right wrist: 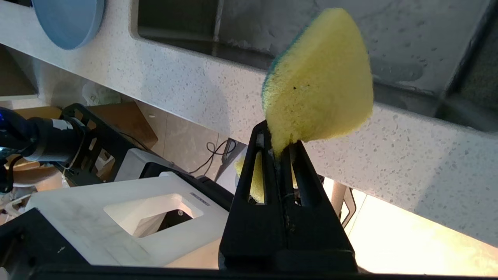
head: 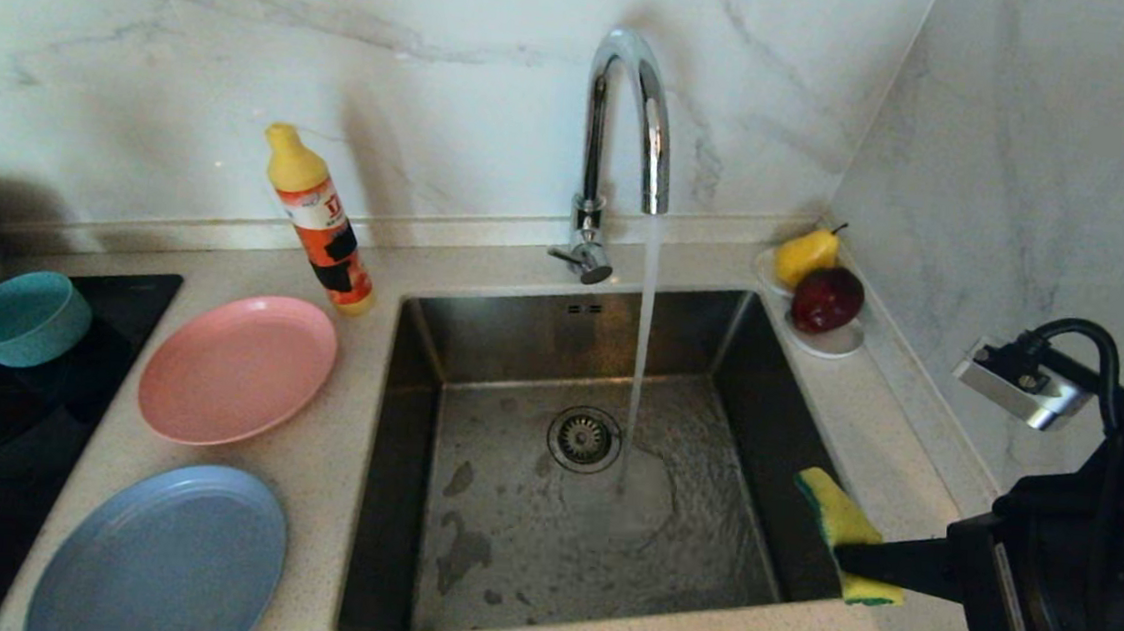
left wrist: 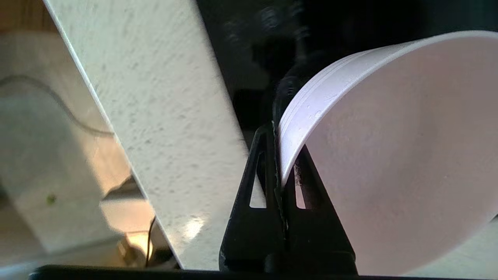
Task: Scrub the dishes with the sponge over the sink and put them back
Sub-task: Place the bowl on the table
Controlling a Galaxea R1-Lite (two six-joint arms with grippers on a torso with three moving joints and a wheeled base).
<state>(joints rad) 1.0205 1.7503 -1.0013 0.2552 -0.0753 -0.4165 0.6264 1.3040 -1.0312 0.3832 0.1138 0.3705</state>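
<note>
Head view first, from my seat at the controls: I see one speckled pale bench (head: 329, 478) with one square steel sink (head: 410, 464) sunk into it, its round drain (head: 583, 439) near the middle and water running from the one curved tap (head: 628, 110) onto the wet floor of the basin. I count two plates, both lying flat on the bench left of the sink: the grey-blue plate (head: 160, 557) at the near edge and the salmon-pink plate (head: 237, 368) just behind it, the two close together. I count two bowls. The teal bowl (head: 24, 316) sits upright on the black hob (head: 34, 394) at the far left. The pale pink bowl (left wrist: 397, 155) fills the left wrist view, matte, with fine ridges under its rim and a few water drops on it; the left gripper (left wrist: 281, 175) has its jaws clamped on that rim. In the head view only a sliver of this bowl shows at the left edge. One soap bottle (head: 321, 221), yellow-capped and orange, stands behind the pink plate. Two white saucers (head: 826, 338) in the right rear corner carry a pear and a dark red fruit, one each. Smallest, the one sponge (head: 842, 523): yellow with a thin green face, wedge-shaped and bent, held at the sink's right rim. The right gripper (right wrist: 281, 155) has its jaws pinched together on the sponge's lower corner.
</note>
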